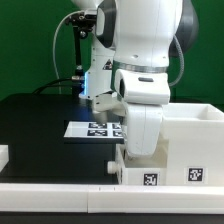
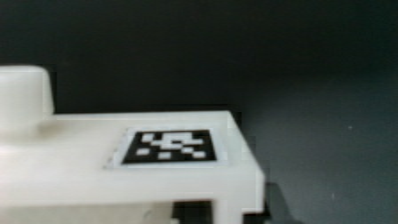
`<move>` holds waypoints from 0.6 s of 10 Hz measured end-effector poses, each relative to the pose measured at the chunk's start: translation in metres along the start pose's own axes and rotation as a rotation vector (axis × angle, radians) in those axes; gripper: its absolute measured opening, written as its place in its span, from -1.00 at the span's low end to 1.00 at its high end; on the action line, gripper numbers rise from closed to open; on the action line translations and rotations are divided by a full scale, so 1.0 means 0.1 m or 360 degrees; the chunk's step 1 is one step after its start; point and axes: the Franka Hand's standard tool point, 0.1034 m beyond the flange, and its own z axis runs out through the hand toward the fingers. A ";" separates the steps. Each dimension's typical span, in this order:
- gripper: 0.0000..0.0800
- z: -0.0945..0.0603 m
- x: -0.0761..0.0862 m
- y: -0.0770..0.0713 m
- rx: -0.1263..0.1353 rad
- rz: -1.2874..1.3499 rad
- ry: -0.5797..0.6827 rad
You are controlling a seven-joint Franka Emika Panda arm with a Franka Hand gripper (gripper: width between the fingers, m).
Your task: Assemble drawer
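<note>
In the wrist view a small white drawer tray (image 2: 107, 175) fills the lower part of the picture. It carries a square tag (image 2: 173, 145) on its front face and a round knob (image 2: 22, 95) at one end. My gripper (image 2: 231, 212) is shut on the tray's edge, with a dark finger on each side of a white wall. In the exterior view the gripper (image 1: 134, 158) is mostly hidden behind my own arm, low over the tray (image 1: 132, 172). The tray sits right against the large white housing (image 1: 195, 135) at the exterior view's right.
The marker board (image 1: 92, 128) lies on the black table behind my arm. Another white part (image 1: 3, 156) shows at the exterior view's left edge. A white table edge (image 1: 60, 186) runs along the front. A dark stand with cables (image 1: 78, 60) rises at the back.
</note>
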 end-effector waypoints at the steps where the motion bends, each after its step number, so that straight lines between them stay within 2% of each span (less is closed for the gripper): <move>1: -0.90 0.00 0.00 0.00 0.0000 0.0001 0.0000; 6: -0.90 -0.02 0.07 0.01 -0.0008 0.0023 0.0004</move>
